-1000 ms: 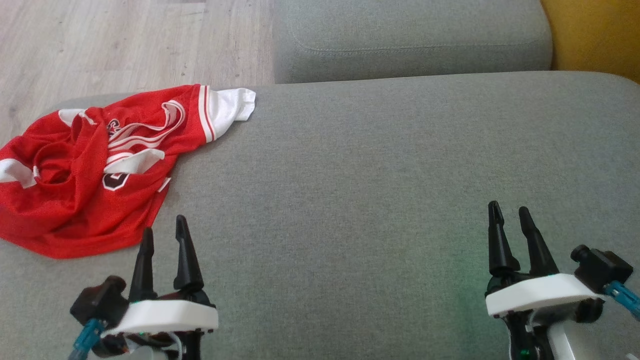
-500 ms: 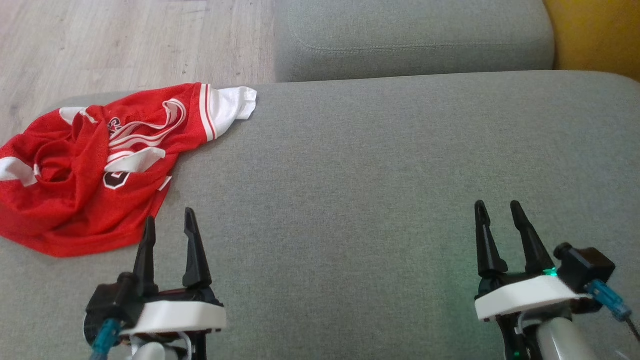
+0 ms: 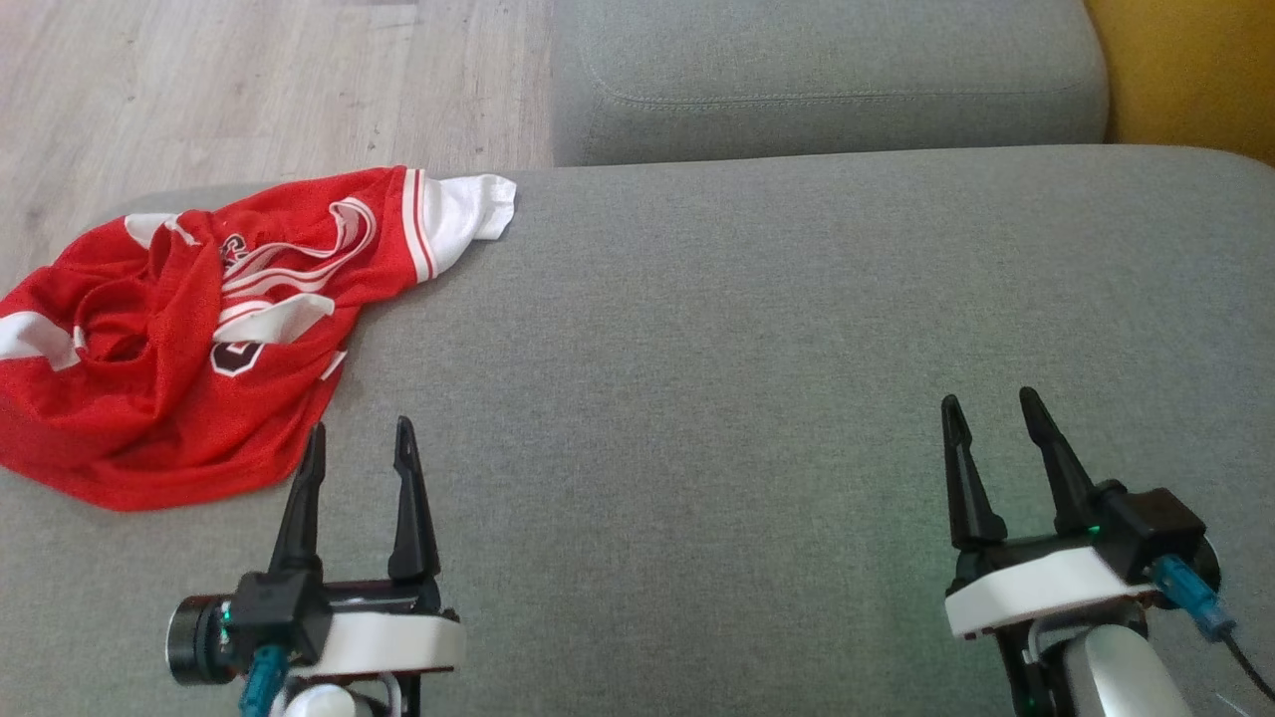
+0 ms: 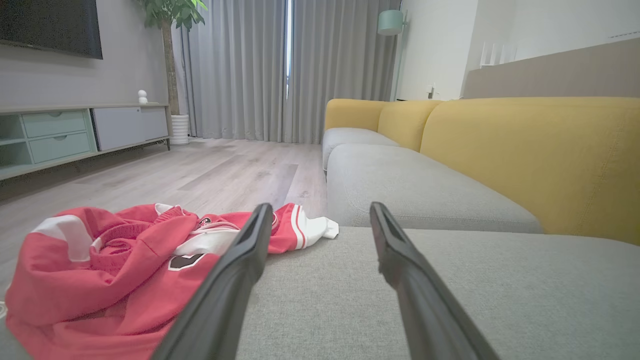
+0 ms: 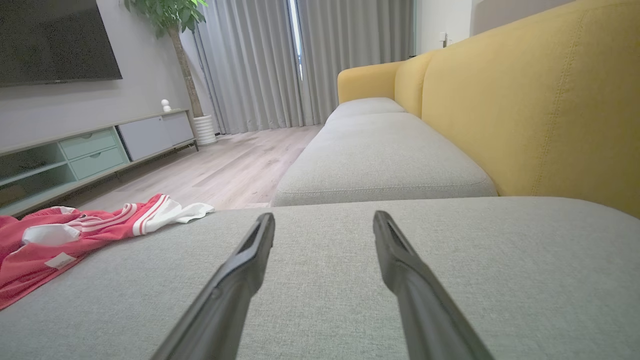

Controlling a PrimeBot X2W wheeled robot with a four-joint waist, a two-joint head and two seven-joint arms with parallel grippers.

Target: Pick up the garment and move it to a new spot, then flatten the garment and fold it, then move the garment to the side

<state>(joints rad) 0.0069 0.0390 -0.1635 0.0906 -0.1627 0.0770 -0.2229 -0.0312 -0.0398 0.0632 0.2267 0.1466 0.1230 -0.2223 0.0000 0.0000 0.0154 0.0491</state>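
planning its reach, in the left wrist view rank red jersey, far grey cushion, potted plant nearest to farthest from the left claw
1. red jersey, just left of the open left claw
2. far grey cushion, ahead to the right
3. potted plant, across the floor by the curtains

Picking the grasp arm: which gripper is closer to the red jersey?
The left gripper: it sits right beside the near edge of the jersey, while the right gripper is far across the grey cushion.
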